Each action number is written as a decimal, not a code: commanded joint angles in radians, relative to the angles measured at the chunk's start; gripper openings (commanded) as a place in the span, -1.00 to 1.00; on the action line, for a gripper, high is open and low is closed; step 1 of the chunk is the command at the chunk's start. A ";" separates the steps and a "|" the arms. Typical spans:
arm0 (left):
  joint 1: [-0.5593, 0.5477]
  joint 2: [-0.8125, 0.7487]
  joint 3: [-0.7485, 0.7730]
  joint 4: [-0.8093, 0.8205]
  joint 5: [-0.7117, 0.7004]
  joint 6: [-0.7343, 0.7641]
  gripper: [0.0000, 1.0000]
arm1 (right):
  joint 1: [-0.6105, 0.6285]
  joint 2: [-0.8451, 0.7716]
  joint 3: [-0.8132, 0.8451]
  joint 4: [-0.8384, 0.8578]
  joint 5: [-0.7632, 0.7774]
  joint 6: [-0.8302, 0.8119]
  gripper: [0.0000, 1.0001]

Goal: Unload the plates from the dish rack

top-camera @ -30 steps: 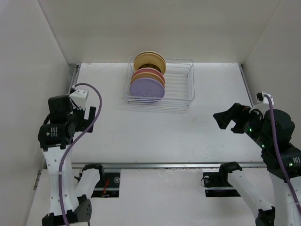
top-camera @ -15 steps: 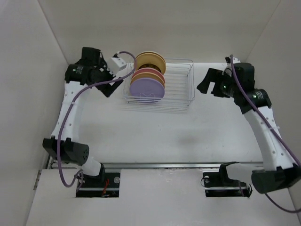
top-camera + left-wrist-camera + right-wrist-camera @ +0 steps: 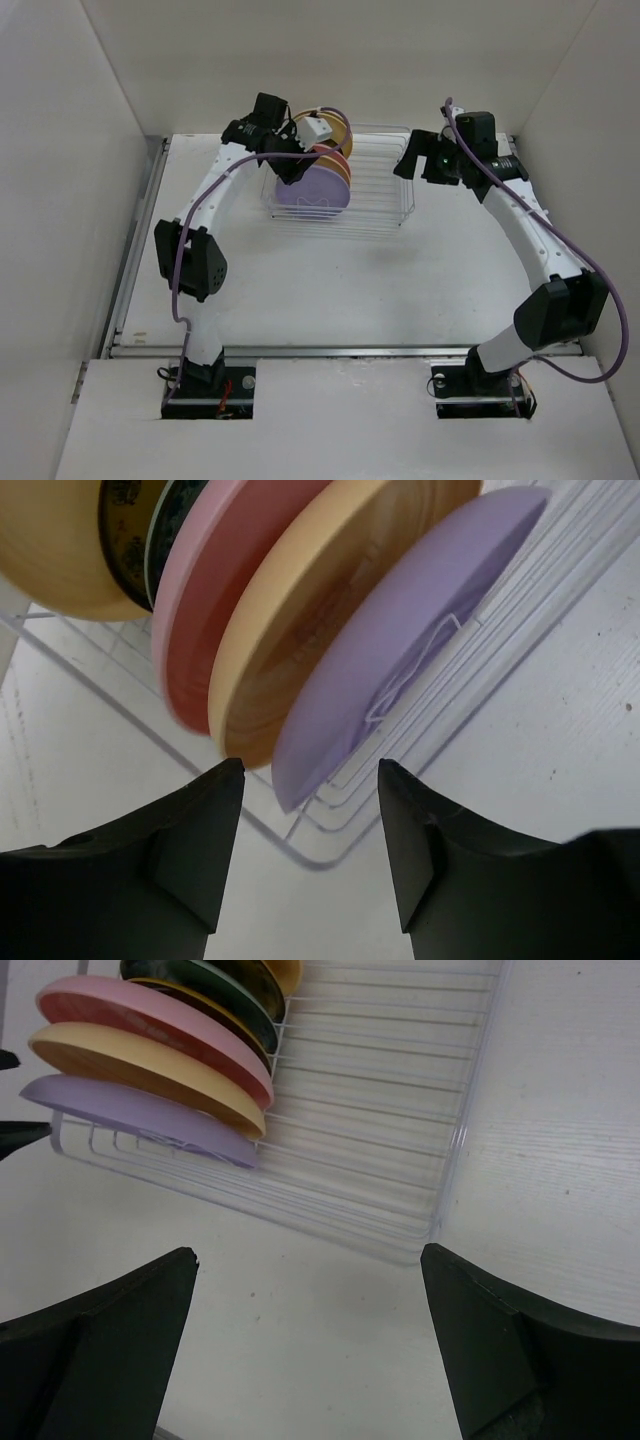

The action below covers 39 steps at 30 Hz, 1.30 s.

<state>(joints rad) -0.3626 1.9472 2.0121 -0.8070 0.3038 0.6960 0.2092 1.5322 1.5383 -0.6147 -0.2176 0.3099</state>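
The dish rack [image 3: 385, 172] stands at the back middle of the table. Several plates stand on edge in its left half: a lavender plate [image 3: 312, 192] at the front, then a yellow one, a pink one [image 3: 325, 153], dark patterned ones and a cream one [image 3: 338, 128] at the back. My left gripper [image 3: 290, 168] is open at the plates' left edge. In the left wrist view the lavender plate's rim [image 3: 400, 670] lies just ahead of the open gripper [image 3: 310, 780]. My right gripper [image 3: 408, 160] is open and empty over the rack's right end.
The right half of the rack [image 3: 400, 1120] holds no plates. White walls close in the table at the back and both sides. In the right wrist view the lavender [image 3: 140, 1115], yellow [image 3: 140, 1068] and pink [image 3: 150, 1025] plates lie at the upper left, far from the gripper [image 3: 308, 1260].
Both arms have reached from the table's sides to the rack. The left gripper moved right to the plates' edge; the right gripper moved left to the rack's right end. Plates unmoved.
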 commanded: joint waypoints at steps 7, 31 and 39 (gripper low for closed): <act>0.007 0.074 0.094 0.062 0.083 -0.099 -0.21 | 0.010 -0.009 0.008 0.075 -0.029 -0.032 1.00; 0.007 -0.064 0.125 0.061 -0.066 -0.110 -1.00 | 0.019 0.040 0.039 0.076 -0.091 -0.042 1.00; 0.007 -0.083 0.087 0.072 -0.066 -0.101 -1.00 | 0.032 0.101 0.023 0.156 -0.160 -0.032 1.00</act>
<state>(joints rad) -0.3645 1.9839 2.0892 -0.7464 0.2329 0.6380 0.2226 1.6222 1.5425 -0.5671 -0.3191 0.2840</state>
